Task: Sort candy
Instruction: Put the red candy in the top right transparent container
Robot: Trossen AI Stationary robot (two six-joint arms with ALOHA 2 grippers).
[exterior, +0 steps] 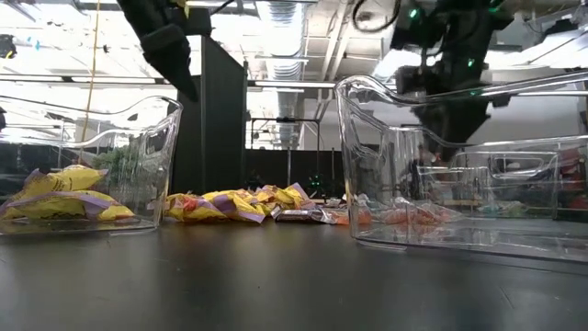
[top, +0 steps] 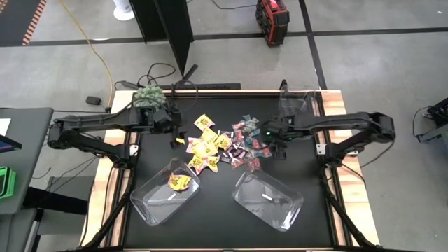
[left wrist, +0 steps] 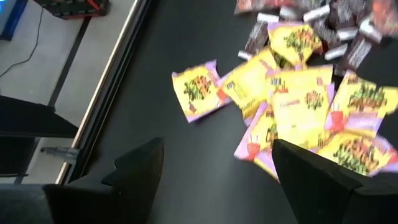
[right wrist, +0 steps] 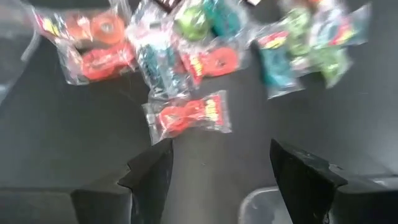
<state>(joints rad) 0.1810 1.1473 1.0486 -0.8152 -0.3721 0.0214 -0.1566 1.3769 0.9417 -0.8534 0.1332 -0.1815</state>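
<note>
The candy lies in a loose pile mid-table: yellow packets (top: 206,145) (left wrist: 292,99) on its left, dark mini bars (top: 236,152) in the middle, and clear wrappers with red and teal rings (top: 252,136) (right wrist: 186,115) on its right. My left gripper (top: 174,138) (left wrist: 217,168) hovers open just left of the yellow packets, with nothing between its fingers. At the pile's right edge my right gripper (top: 279,145) (right wrist: 221,168) hangs open, pointing down, a red-ring sweet lying just ahead of its fingertips. Some yellow packets (top: 178,182) (exterior: 64,198) lie inside the near-left bin.
Clear plastic bins stand at the near left (top: 150,206) (exterior: 165,138) and near right (top: 280,210) (exterior: 367,165), and another at the far right (top: 301,98). A fuzzy green plant (top: 148,94) sits at the far-left corner. Bare black tabletop lies between the two near bins.
</note>
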